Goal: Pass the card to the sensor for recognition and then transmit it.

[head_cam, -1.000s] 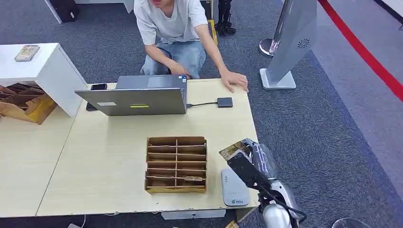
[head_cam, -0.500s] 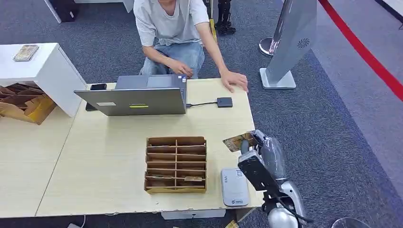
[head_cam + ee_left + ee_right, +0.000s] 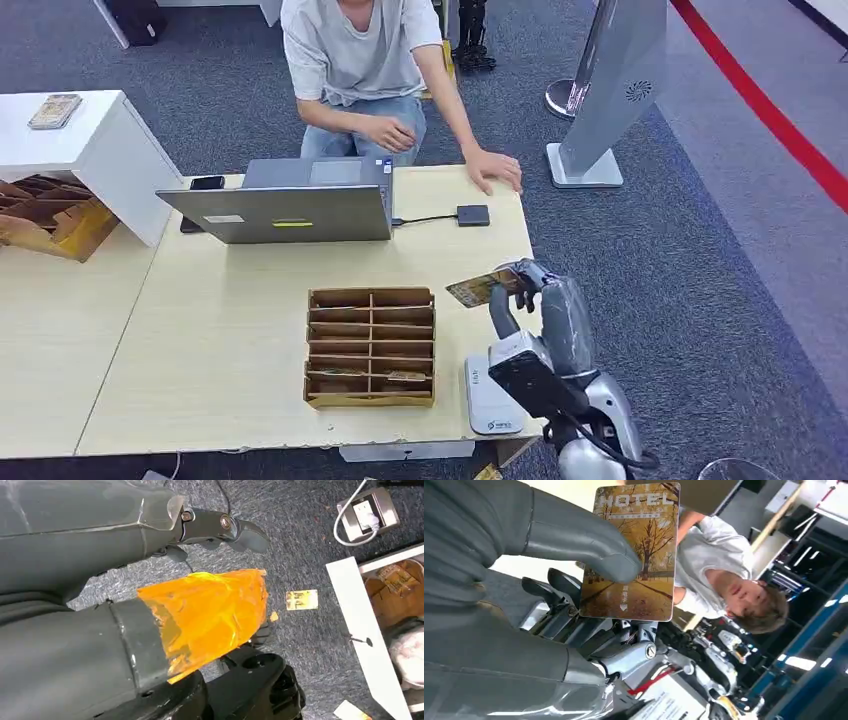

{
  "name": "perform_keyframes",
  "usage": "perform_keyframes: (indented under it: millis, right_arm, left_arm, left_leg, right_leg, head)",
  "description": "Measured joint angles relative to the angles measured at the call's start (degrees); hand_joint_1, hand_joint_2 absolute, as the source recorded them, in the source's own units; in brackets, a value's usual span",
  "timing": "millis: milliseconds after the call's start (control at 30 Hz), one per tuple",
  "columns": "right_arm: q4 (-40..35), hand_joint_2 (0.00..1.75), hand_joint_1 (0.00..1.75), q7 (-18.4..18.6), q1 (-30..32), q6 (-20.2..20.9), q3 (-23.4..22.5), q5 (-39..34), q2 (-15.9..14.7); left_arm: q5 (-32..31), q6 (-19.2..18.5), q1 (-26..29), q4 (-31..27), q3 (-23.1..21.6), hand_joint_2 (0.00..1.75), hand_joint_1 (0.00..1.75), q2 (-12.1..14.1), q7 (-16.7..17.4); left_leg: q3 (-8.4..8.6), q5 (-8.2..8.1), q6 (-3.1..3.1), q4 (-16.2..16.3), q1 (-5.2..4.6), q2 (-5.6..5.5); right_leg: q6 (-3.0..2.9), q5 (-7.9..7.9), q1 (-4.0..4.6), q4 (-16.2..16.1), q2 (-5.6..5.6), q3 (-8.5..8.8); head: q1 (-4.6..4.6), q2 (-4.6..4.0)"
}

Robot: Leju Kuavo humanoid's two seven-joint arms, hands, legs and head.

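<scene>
My right hand (image 3: 555, 315) pinches a golden hotel card (image 3: 478, 289) above the table's right side, beyond the grey-white card sensor (image 3: 488, 398) that lies near the front edge. The card is held tilted up, pointing towards the table's middle. In the right wrist view my thumb (image 3: 584, 542) presses the card (image 3: 636, 560) against the darker fingers (image 3: 549, 587) behind it. A person sits across the table with one hand (image 3: 495, 172) flat on its far right corner. My left hand (image 3: 210, 610), partly wrapped in orange tape, hangs over the carpet and holds nothing.
A cardboard slot organizer (image 3: 370, 345) stands left of the sensor. At the far side of the table (image 3: 230, 330) are a laptop (image 3: 290, 205), a small dark box on a cable (image 3: 473, 215) and a phone (image 3: 207, 183). A loose card (image 3: 301, 600) lies on the carpet.
My right hand has lifted the card higher, turning it more upright. The person's other hand has shifted slightly.
</scene>
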Motion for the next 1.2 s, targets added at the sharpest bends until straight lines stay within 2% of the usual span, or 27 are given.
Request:
perform_keyframes:
  millis: [733,1200]
  right_arm:
    - [0.5,1.75,1.75,-0.8,-4.7,0.0,6.0,-0.2,-0.3]
    - [5.8,1.75,1.75,1.4,-9.6,-0.5,8.5,1.6,-0.2]
  left_arm:
    - [-1.8,0.0,-0.2,0.0,-1.4,0.00,0.00,0.0,0.0]
    - [-3.0,-0.4,-0.4,0.1,-2.6,0.00,0.00,0.0,0.0]
  left_leg:
    - [0.00,0.00,0.00,0.0,0.00,0.00]
    - [0.00,0.00,0.00,0.0,0.00,0.00]
  right_leg:
    - [0.00,0.00,0.00,0.0,0.00,0.00]
    - [0.00,0.00,0.00,0.0,-0.01,0.00]
  head:
    - [0.00,0.00]
    - [0.00,0.00]
